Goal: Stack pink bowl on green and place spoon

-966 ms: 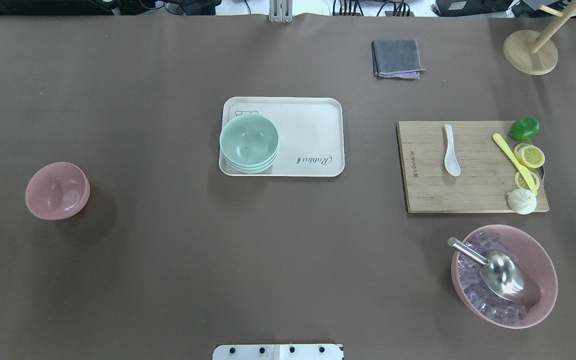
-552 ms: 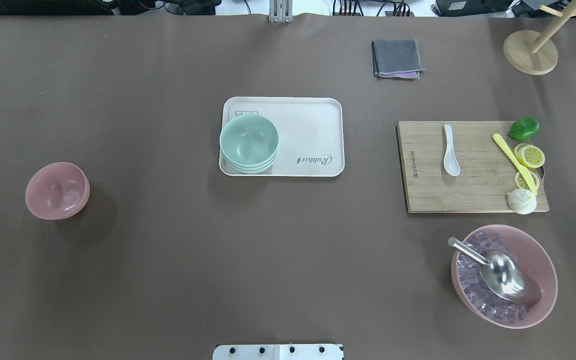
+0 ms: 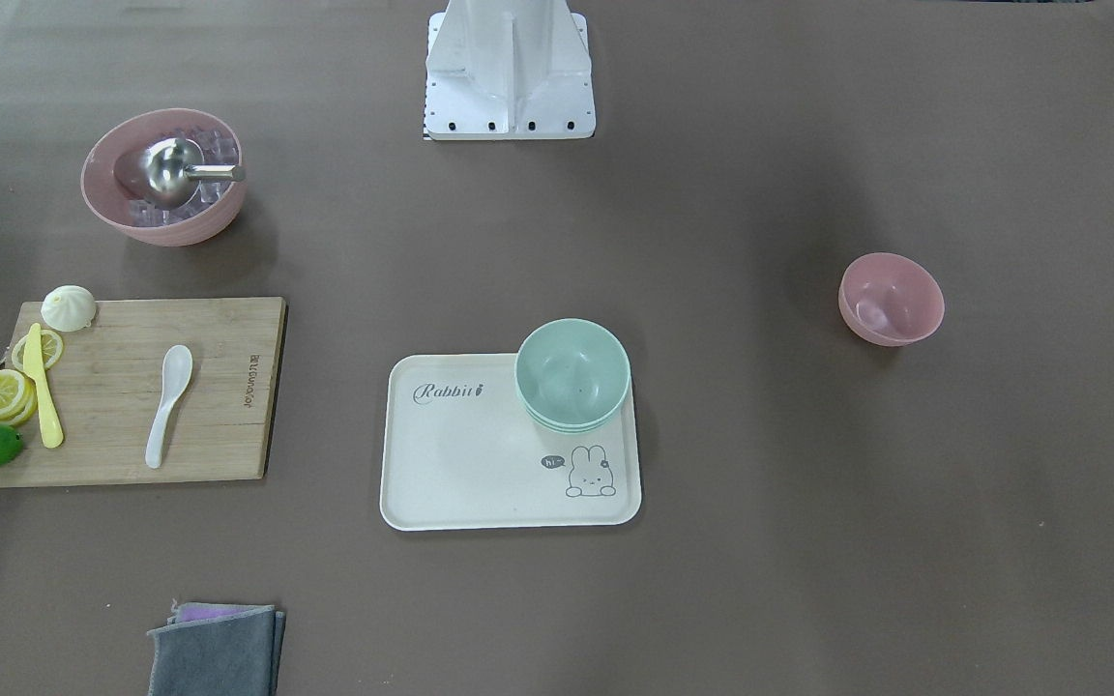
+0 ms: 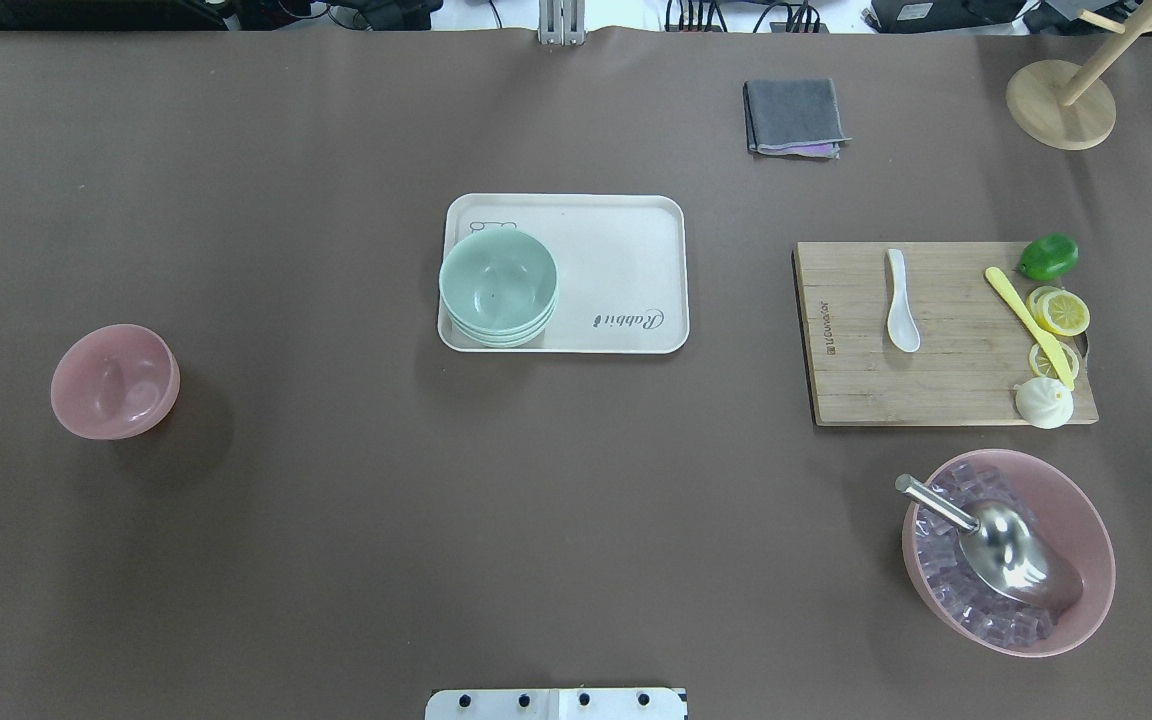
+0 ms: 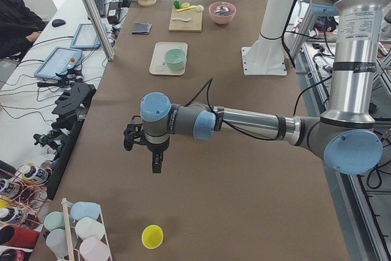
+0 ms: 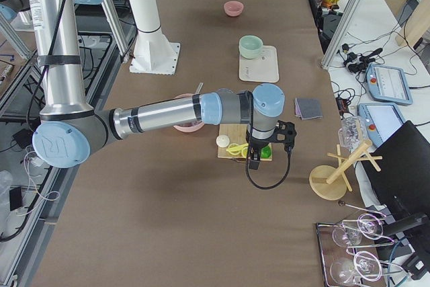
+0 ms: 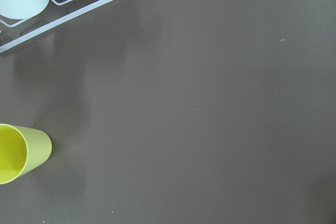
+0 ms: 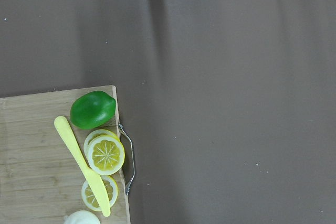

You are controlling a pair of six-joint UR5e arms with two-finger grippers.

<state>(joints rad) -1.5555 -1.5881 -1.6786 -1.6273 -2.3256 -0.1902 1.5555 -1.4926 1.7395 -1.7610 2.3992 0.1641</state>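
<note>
Jaw width cannot be told for either gripper: the left gripper (image 5: 155, 164) and the right gripper (image 6: 254, 162) are seen only in the side views, each held above the table (image 4: 336, 550) with its fingers pointed down.

The pink bowl (image 4: 114, 381) is stood upright and alone at about 9 o'clock on the table in the overhead view, well apart from everything else. The green (image 4: 497, 287) bowls are nested in a short stack on the left end of a cream tray (image 4: 626, 250), between 2 and 3 o'clock from the pink bowl. The spoon (image 4: 901, 300) is laid on a wooden cutting board (image 4: 946, 380) at 3 o'clock from the tray, its handle pointed toward 12 o'clock.

Along the board's right edge a yellow knife (image 4: 1028, 324), lemon slices (image 4: 1061, 312), a lime (image 4: 1048, 256) and a white bun (image 4: 1043, 402) are gathered. At 6 o'clock from the board a larger pink bowl (image 4: 1086, 530) of ice cubes is set, with a steel scoop (image 4: 1011, 550) in it. A folded grey cloth (image 4: 794, 116) is placed at about 11 o'clock from the board. A yellow cup (image 5: 152, 236) is seen on the table near the left gripper.
</note>
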